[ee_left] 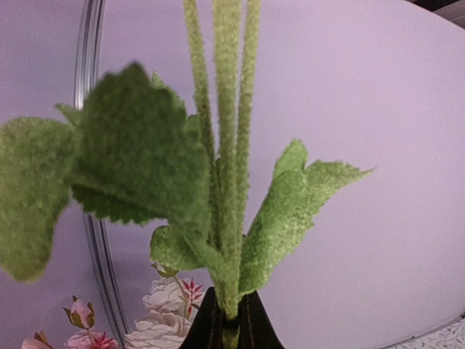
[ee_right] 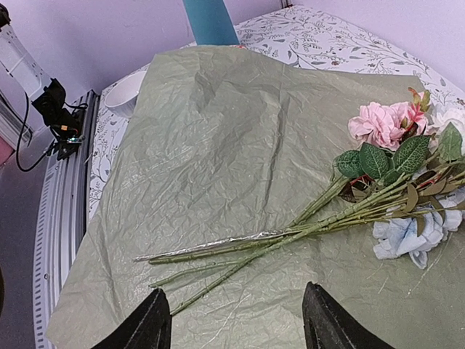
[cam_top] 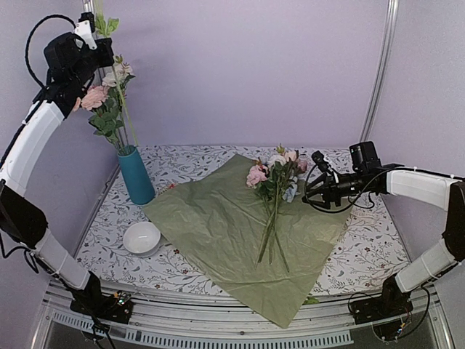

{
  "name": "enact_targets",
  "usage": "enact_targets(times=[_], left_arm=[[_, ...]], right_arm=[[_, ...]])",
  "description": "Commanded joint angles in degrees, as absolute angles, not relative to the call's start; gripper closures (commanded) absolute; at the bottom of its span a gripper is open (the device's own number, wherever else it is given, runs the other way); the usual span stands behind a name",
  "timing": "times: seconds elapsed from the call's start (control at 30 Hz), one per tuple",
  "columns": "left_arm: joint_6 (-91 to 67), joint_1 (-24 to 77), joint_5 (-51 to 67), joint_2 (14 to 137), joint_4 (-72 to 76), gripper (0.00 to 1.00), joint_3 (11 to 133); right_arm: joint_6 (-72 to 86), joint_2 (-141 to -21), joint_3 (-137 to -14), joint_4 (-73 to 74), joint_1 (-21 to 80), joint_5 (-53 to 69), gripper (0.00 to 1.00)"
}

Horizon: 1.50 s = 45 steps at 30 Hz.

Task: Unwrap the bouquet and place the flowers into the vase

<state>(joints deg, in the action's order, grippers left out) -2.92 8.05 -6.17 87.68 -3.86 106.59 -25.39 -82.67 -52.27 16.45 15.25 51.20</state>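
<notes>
1. Done: the olive-green crinkled paper sheet [cam_top: 218, 218] lies spread flat. The pink-and-cream flowers [cam_top: 109, 83] stand in the tall teal cylinder vase [cam_top: 136, 174], and the left gripper [ee_left: 230, 331] clamps a leafy green stem above them.
2. Left: the pink, white and blue long-stemmed flowers [ee_right: 378, 182] lie on the sheet. The right gripper [ee_right: 236, 320] hovers beside them, jaws wide and empty.

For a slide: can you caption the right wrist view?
Open right gripper poised by the stems of flowers lying on a green sheet; vase beyond.

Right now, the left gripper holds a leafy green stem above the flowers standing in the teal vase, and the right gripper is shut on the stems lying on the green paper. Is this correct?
The right gripper is open, not shut on the stems: the right wrist view shows its fingers apart with the stems lying free ahead. The rest holds.
</notes>
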Motion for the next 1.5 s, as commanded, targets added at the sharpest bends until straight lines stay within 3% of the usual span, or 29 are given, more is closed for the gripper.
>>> enact_targets(times=[0.0,0.3,0.73,1.4,1.47], left_arm=[[-0.8,5.5,-8.0,89.8,-2.1,1.0,108.9],[-1.5,4.0,-6.9,92.4,-0.1,1.0,104.9],[-1.8,3.4,-6.0,89.2,8.0,1.0,83.4],[-4.7,3.1,-5.5,88.4,9.8,1.0,73.2],[-5.1,3.1,-5.8,87.4,9.8,0.95,72.3]], right_arm=[[-26.3,-82.1,-53.1,17.0,15.2,50.6,0.36],[-26.7,-83.3,-53.3,17.3,15.2,50.0,0.36],[-27.2,-85.0,-53.6,18.1,15.1,50.0,0.36],[-27.9,-85.8,-54.1,19.3,15.1,50.1,0.36],[-27.8,-85.8,-54.1,19.4,15.1,50.1,0.36]])
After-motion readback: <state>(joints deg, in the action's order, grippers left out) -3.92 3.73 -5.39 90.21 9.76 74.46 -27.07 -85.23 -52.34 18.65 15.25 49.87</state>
